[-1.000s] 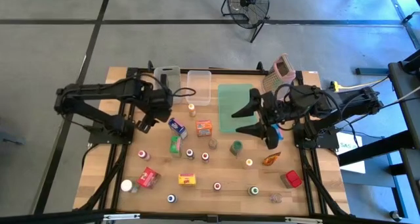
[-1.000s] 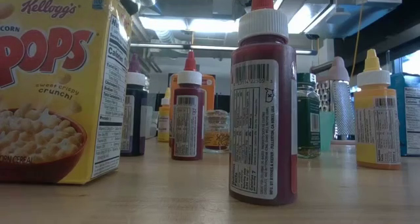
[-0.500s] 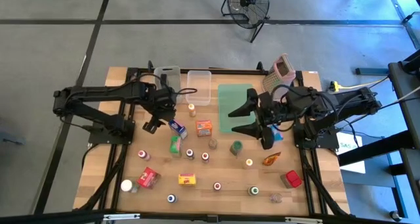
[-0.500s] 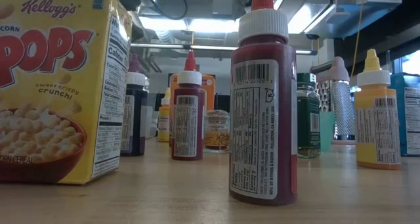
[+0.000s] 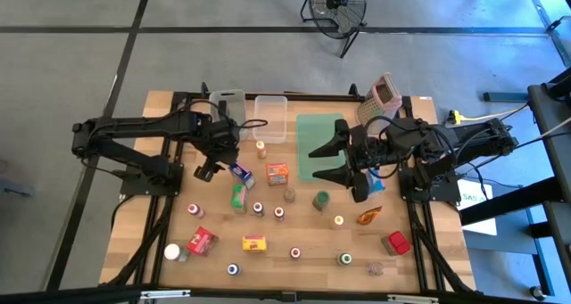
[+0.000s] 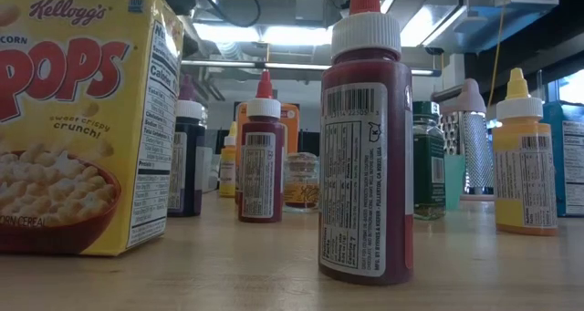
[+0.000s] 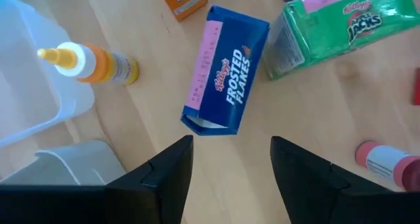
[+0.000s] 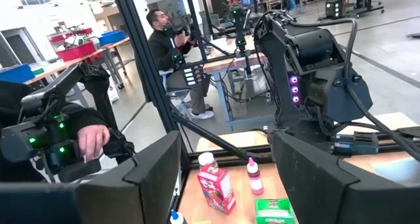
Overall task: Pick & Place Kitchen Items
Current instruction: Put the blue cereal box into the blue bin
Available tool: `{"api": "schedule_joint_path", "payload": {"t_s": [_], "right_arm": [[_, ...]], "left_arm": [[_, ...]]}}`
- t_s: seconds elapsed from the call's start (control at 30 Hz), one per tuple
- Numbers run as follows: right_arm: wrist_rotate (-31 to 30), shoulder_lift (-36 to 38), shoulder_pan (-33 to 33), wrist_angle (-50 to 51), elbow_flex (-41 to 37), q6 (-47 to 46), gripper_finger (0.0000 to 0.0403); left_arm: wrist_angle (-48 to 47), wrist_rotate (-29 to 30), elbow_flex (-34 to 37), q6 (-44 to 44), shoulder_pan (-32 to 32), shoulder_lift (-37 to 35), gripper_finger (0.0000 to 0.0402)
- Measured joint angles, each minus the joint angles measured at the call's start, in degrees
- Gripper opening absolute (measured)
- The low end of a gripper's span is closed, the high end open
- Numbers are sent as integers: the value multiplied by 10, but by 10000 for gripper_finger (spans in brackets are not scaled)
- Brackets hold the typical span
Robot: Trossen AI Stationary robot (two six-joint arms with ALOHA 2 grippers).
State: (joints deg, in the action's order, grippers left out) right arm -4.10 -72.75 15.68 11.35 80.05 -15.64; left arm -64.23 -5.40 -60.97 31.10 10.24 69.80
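The left gripper point(image 7: 230, 159) hangs over the blue Frosted Flakes carton point(image 7: 225, 79), fingers spread apart with nothing between them; the carton lies flat on the wooden table point(image 5: 303, 259) just ahead of the fingertips, not touched. In the high view this carton point(image 5: 239, 172) sits just beside the left gripper point(image 5: 207, 170), near the back left of the table. Around it in the left wrist view are a green Apple Jacks carton point(image 7: 341, 28), an orange carton point(image 7: 183, 0), a yellow-capped orange bottle point(image 7: 92, 63) standing upright next to a clear bin point(image 7: 29, 86), and a pink-capped bottle point(image 7: 387, 159).

The right gripper point(image 5: 328, 161) is held above the flat green tray point(image 5: 314, 130), its 2 fingers wide apart and empty. Its wrist view looks level across the table toward the left arm, with a red carton point(image 8: 215, 188), a small pink bottle point(image 8: 254, 177) and a green carton point(image 8: 274, 211) on the wood, and 2 people in the room beyond.

Other small jars, cartons and packets are scattered over the front half of the table. From table height, a yellow Corn Pops box point(image 6: 78, 119) and a dark red bottle point(image 6: 367, 138) stand closest, with the box grater point(image 6: 474, 142) farther back; neither gripper shows clearly there.
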Motion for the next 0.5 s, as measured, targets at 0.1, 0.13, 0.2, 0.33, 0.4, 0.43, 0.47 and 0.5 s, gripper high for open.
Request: {"api": "schedule_joint_path", "payload": {"t_s": [0.1, 0.13, 0.2, 0.33, 0.4, 0.43, 0.47, 0.5], "right_arm": [[0, 0, 0, 0, 0, 1, 245], [0, 0, 0, 0, 0, 3, 245], [-5, 0, 0, 0, 0, 13, 245], [-16, 0, 0, 1, 0, 19, 245], [-24, 0, 0, 2, 0, 26, 245], [-24, 0, 0, 2, 0, 29, 245], [-24, 0, 0, 2, 0, 32, 245], [-26, 0, 0, 2, 0, 33, 245]], "left_arm": [[2, 14, 0, -23, 6, 0, 199], [2, 15, 0, -24, 11, 0, 200], [2, 11, 0, -21, 16, 0, 204], [2, -2, 0, -24, 22, 0, 219], [2, 0, 0, -28, 24, 0, 231], [3, 0, 0, -28, 24, 0, 238], [2, -1, 0, -28, 23, 0, 245], [2, -1, 0, -28, 23, 0, 253]]}}
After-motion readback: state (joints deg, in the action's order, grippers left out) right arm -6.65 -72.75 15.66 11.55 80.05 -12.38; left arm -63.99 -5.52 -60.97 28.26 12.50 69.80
